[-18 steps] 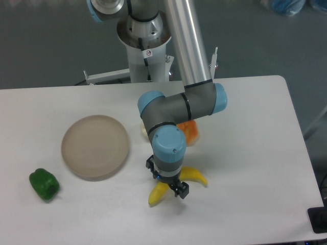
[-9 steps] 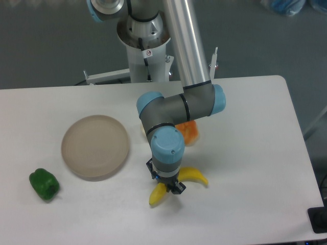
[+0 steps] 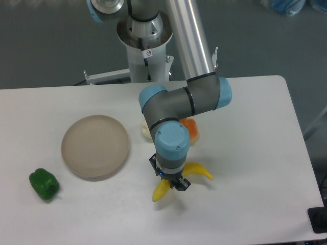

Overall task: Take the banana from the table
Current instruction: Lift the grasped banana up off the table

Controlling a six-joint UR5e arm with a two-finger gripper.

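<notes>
At the front of the white desk point(image 3: 265, 132), my gripper point(image 3: 172, 181) is clamped across the middle of the smooth curved yellow plastic-looking banana point(image 3: 196, 171), which I fear could pivot or slip free on lifting.

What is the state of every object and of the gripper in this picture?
gripper: shut on the banana's middle.
banana: gripped, both ends showing.
plate: empty, flat on the table.
green pepper: lying free.
orange fruit: partly hidden by the arm.
</notes>
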